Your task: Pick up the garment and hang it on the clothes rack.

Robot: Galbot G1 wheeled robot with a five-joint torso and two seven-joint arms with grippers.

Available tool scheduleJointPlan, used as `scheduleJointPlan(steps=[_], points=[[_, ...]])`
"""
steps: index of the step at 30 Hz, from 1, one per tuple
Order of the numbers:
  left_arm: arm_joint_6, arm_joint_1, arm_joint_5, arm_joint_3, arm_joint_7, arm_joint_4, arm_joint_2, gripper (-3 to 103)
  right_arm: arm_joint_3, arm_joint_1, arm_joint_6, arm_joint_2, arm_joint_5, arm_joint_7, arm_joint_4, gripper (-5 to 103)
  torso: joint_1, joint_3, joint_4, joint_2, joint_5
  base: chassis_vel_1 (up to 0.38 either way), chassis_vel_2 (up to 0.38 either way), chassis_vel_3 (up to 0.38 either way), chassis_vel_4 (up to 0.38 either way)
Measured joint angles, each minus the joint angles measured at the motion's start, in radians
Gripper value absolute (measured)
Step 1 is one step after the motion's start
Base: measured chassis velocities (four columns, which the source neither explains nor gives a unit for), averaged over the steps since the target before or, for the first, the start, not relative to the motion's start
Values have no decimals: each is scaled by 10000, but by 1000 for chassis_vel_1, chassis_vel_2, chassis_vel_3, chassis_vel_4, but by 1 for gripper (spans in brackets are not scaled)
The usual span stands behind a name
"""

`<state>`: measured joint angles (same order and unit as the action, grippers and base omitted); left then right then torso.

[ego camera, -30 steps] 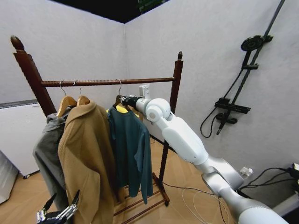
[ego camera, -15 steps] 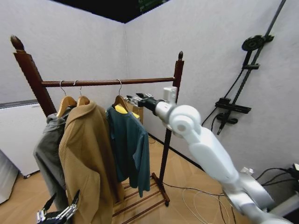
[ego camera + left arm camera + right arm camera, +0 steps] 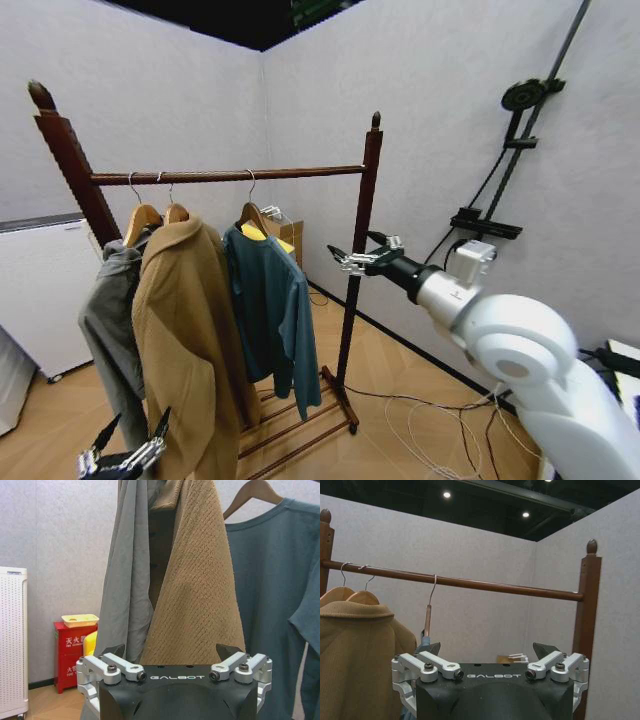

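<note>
Head view: I see the soft teal garment (image 3: 265, 300) hanging mid-frame on the wooden clothes rack (image 3: 230, 176); my right gripper (image 3: 362, 258) spreads wide in open space beside its post, left gripper (image 3: 125, 455) wide at lower left.

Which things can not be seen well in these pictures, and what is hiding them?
- The garment: in the head view the tan coat covers its near side and one sleeve.
- The grey jacket: mostly behind the tan coat.
- The clothes rack: its slatted base is partly hidden by the hanging clothes.
- Left gripper: cut off by the head view's lower edge.
- Right gripper: its arm is cut off at the picture's edge.
</note>
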<state>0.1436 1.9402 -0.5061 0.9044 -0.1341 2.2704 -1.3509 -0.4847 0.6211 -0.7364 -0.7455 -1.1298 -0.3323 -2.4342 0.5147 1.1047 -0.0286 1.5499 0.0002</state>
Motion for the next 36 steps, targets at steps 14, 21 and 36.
scheduleJointPlan(steps=[14,21,36], points=[[0,0,0,0,-2,0,0,100,-1267,1761,0,550,159,-337,-732,100,8,4,0,-4,-3,3,-156,-137,5],[0,0,0,-1,-8,0,0,100,-1285,2103,0,466,232,-449,-704,100,3,1,-2,-2,-2,42,-267,-275,33],[0,0,0,0,-7,0,0,100,-1467,3132,6,-110,722,-455,-671,100,6,3,0,-4,-3,43,-301,-298,45]])
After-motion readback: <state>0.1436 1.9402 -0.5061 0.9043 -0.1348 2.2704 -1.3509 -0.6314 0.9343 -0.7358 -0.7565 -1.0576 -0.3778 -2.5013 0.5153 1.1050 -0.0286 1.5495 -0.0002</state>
